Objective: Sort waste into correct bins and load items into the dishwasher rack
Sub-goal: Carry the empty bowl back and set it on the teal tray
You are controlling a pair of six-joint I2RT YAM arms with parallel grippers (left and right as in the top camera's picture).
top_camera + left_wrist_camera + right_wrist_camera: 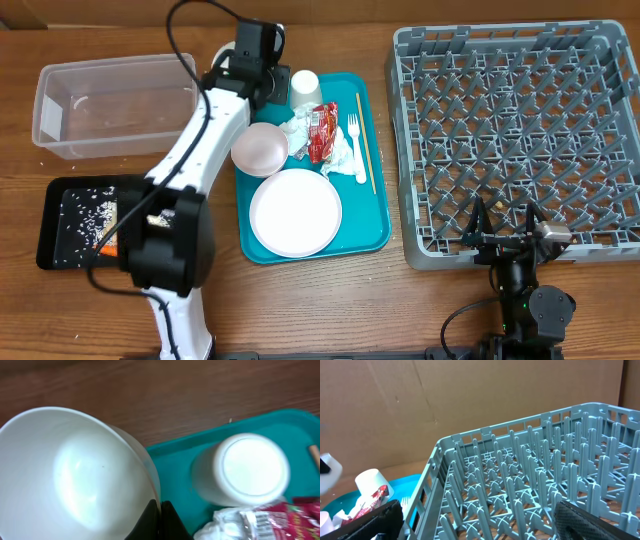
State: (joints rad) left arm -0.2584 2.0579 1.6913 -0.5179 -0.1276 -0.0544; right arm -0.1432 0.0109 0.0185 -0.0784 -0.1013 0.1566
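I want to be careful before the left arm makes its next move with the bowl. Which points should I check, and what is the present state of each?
1. Left gripper closed on the rim of the white bowl: ok, the fingers meet at the rim.
2. Bowl free of food scraps: ok, the inside looks clean.
3. White cup apart from the bowl: ok, the teal tray shows between them.
4. Dishwasher rack free to receive the bowl: ok, nothing stands among the pegs.
5. Right gripper out of the way: not ok, it hangs open over the rack's near edge and may block that side.
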